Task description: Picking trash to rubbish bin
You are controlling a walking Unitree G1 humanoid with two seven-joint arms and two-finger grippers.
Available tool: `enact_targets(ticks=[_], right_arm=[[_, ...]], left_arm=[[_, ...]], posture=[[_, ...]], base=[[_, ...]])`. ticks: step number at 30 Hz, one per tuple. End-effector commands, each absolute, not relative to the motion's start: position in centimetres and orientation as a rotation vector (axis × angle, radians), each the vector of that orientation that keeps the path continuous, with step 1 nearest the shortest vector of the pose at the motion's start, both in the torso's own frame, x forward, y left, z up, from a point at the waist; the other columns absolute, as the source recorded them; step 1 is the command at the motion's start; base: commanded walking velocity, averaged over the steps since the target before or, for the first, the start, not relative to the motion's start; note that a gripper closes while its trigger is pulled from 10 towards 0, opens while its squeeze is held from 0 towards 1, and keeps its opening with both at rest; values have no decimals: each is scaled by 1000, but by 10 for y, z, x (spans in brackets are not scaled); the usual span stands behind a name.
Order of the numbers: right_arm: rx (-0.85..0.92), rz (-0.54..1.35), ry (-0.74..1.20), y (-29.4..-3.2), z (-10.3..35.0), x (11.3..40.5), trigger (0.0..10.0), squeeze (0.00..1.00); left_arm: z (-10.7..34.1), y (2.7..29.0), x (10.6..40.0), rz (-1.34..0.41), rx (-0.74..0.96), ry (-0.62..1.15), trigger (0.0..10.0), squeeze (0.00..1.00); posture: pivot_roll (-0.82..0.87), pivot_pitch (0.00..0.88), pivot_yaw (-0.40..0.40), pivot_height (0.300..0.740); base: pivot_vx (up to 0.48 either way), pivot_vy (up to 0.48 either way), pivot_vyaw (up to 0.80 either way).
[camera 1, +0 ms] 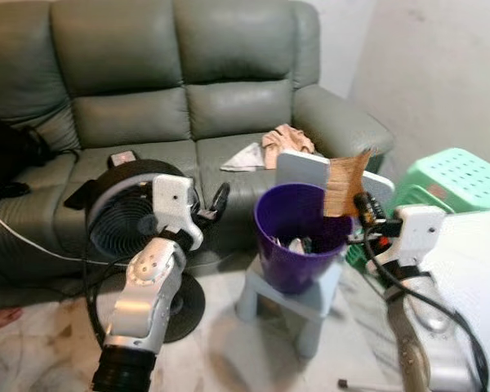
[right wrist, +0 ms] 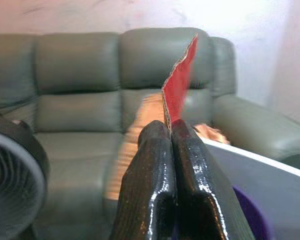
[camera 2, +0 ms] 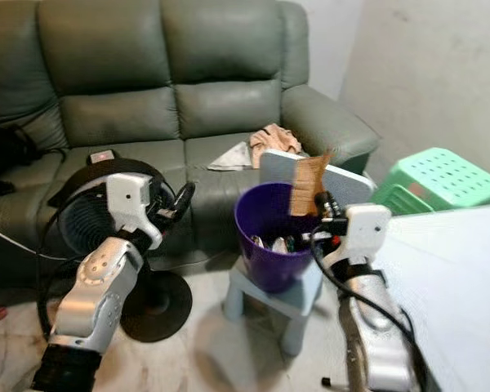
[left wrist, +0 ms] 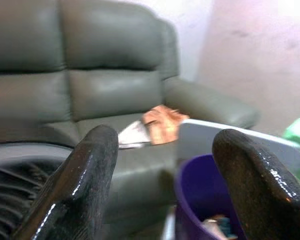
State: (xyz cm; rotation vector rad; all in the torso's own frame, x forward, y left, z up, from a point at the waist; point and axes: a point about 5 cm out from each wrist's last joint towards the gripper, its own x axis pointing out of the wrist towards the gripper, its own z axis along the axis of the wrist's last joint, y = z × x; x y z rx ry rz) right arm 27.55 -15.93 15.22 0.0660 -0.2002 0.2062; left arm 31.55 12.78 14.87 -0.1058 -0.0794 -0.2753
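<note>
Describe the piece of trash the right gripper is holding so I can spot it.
Start at the purple bin on the small stool before the grey sofa. Above its right rim, the right gripper pinches a flat torn cardboard scrap, brown on one side, red on the other.

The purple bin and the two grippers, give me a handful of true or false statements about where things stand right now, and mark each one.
1. The right gripper is shut on a piece of cardboard. True.
2. The cardboard already lies inside the purple bin. False: it is held upright above the bin's rim.
3. The left gripper is open and holds nothing. True.
4. The bin stands directly on the floor. False: it stands on a small pale blue stool.
5. The bin is empty. False: some trash shows inside it.
6. A black fan stands in front of the grey sofa. True.
</note>
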Motion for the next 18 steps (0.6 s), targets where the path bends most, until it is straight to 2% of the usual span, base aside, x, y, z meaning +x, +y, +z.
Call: enact_targets(ticks=[1, 11, 14, 18], right_arm=[[54, 170, -193, -170, 151, 274, 10000, 0], [-36, 285, -134, -175, 146, 287, 10000, 0], [-179, 312, -118, -179, 146, 297, 10000, 0], [-181, 344, -107, -181, 148, 312, 10000, 0]], left_arm=[[152, 117, 316, -306, -104, -91, 10000, 0], [149, 113, 312, -306, -120, -80, 10000, 0], [147, 111, 308, -315, -149, -69, 10000, 0], [143, 110, 303, -304, -159, -54, 10000, 0]], posture=[[-5, 65, -24, 740], [-3, 78, -33, 740], [-1, 82, -39, 740], [2, 87, -47, 740]], base=[[360, 0, 0], [345, 0, 0], [320, 0, 0], [141, 0, 0]])
